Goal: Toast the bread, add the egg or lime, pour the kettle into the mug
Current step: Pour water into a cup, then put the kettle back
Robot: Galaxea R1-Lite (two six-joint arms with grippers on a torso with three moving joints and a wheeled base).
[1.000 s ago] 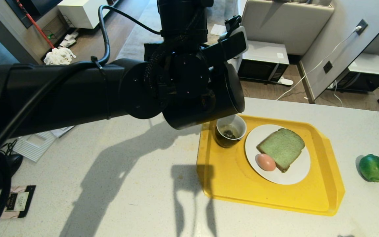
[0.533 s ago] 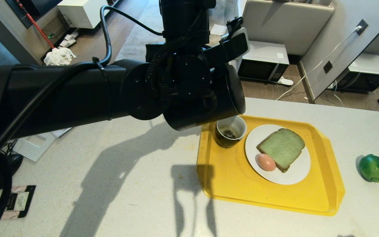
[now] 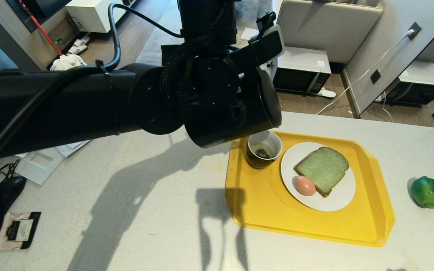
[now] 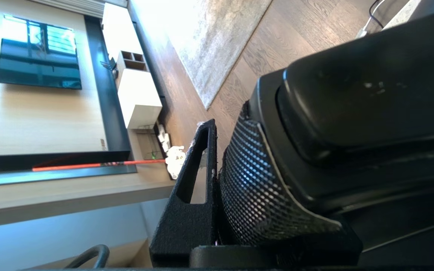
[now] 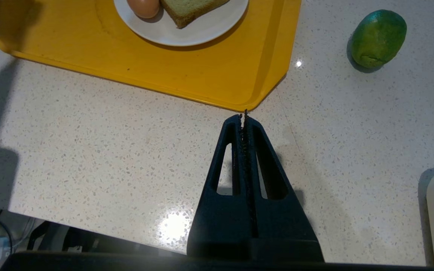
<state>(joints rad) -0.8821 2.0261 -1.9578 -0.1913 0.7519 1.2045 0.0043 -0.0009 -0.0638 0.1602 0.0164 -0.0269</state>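
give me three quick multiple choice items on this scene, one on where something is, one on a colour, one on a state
1. Where is the egg?
A. on the white plate beside the bread
B. inside the mug
C. on the counter by the lime

2. What colour is the tray?
A. blue
B. yellow
C. white

3. How is the kettle?
A. upright on the counter
B. lying on the tray
C. held tipped over the mug

Answers:
1 A, it touches the bread's crust on the plate.
2 B, yellow all over.
3 C, the left hand grips its handle.
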